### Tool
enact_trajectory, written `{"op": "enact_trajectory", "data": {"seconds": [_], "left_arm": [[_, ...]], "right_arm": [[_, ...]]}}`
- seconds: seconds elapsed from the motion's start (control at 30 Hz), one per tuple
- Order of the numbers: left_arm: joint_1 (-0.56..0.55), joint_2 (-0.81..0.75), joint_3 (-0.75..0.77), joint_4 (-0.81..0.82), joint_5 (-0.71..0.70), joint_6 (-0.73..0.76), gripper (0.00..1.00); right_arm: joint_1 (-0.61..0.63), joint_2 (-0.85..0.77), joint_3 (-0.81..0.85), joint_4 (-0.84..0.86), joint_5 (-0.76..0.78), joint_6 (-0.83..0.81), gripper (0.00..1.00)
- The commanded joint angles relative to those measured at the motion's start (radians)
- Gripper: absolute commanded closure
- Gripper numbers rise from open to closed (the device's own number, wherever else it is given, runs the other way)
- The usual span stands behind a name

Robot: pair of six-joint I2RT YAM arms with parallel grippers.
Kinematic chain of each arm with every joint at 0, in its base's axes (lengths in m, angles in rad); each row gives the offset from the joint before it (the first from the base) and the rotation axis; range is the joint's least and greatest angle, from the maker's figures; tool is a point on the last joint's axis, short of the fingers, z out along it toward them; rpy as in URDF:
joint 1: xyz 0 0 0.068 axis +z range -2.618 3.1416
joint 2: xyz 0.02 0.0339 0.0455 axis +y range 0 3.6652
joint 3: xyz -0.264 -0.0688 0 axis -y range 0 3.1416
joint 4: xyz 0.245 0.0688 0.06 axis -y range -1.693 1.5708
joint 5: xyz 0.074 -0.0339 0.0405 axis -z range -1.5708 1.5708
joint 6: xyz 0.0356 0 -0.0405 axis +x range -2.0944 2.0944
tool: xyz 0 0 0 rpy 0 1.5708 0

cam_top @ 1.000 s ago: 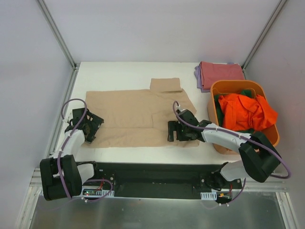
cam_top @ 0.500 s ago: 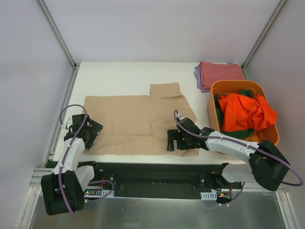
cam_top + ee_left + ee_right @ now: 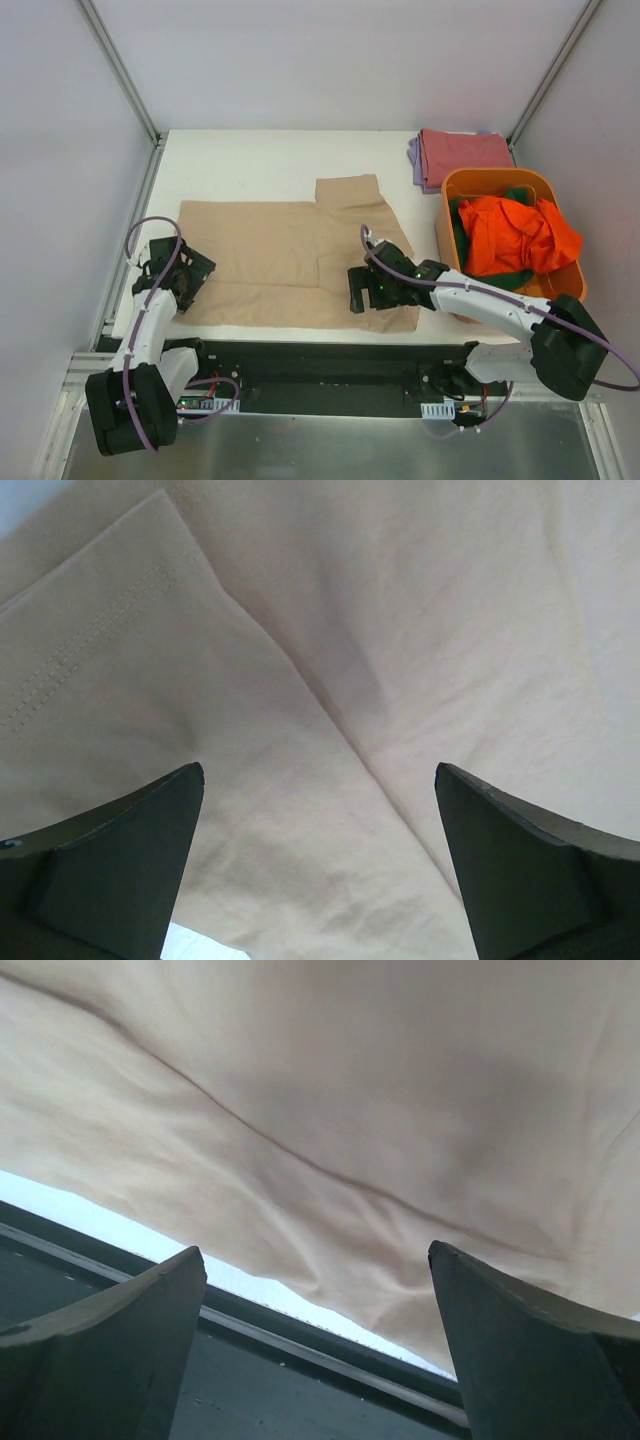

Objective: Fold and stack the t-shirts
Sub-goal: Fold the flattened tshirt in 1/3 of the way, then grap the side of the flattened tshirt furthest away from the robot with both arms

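Where the beige t-shirt [image 3: 280, 250] lies: laid out across the middle of the worktop [image 3: 250, 165], one sleeve pointing to the far side, its folded near side close to the front edge.
Left gripper [image 3: 188, 272]: low over the shirt's left end, jaws wide apart and holding nothing. Its wrist view shows a stitched hem and a diagonal crease below.
Right gripper [image 3: 358, 290]: low over the shirt's near right corner, jaws likewise spread and empty. Its wrist view shows rumpled cloth, a strip of bare worktop and the dark front rail.
Folded stack: a dusty red shirt [image 3: 465, 155] on a lavender shirt [image 3: 413, 156], at the far right corner, well apart from both arms.
Orange tub [image 3: 495, 177]: at the right, holding a bright orange shirt [image 3: 515, 235] and a dark green shirt [image 3: 516, 194], both crumpled.
Step in hand: rising off the beige shirt's folded near side, probably to fold the far side next, so most of the task remains.
Risk, thin grip: the cloth lies flat, so closing jaws may pinch only a wrinkle, or nothing, and slip off on the lift.
Risk, uneven pull: if one side catches and the other misses, the fold will skew and the far sleeve will trail out.
Risk, front edge: the right corner sits near the rail — a pull toward the bases could drag the folded edge off the worktop.
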State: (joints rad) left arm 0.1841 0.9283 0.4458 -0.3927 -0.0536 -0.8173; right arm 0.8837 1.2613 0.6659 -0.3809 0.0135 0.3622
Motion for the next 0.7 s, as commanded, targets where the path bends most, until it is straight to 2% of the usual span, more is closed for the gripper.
{"op": "enact_trajectory", "data": {"seconds": [0.0,0.1,0.23,0.33,0.5,0.67], "left_arm": [[0.0,-0.022,0.128,-0.026,0.012,-0.022,0.01],[-0.002,0.033,0.247,-0.031,-0.044,-0.003,0.01],[0.0,0.173,0.439,-0.031,-0.092,0.082,0.01],[0.0,0.35,0.586,-0.037,-0.084,0.167,0.01],[0.002,0.663,0.865,-0.093,-0.109,0.234,0.01],[0.006,0.938,1.128,-0.189,-0.176,0.262,0.09]], "right_arm": [[-0.003,-0.031,0.22,-0.067,0.134,-0.147,0.04],[-0.046,0.007,0.343,-0.067,0.172,-0.229,0.04],[-0.187,0.123,0.498,-0.044,0.194,-0.258,0.04],[-0.293,0.255,0.618,-0.006,0.111,-0.291,0.04],[-0.38,0.511,0.888,-0.006,0.111,-0.445,0.04],[-0.474,0.725,1.129,-0.059,-0.003,-0.459,0.04]]}}
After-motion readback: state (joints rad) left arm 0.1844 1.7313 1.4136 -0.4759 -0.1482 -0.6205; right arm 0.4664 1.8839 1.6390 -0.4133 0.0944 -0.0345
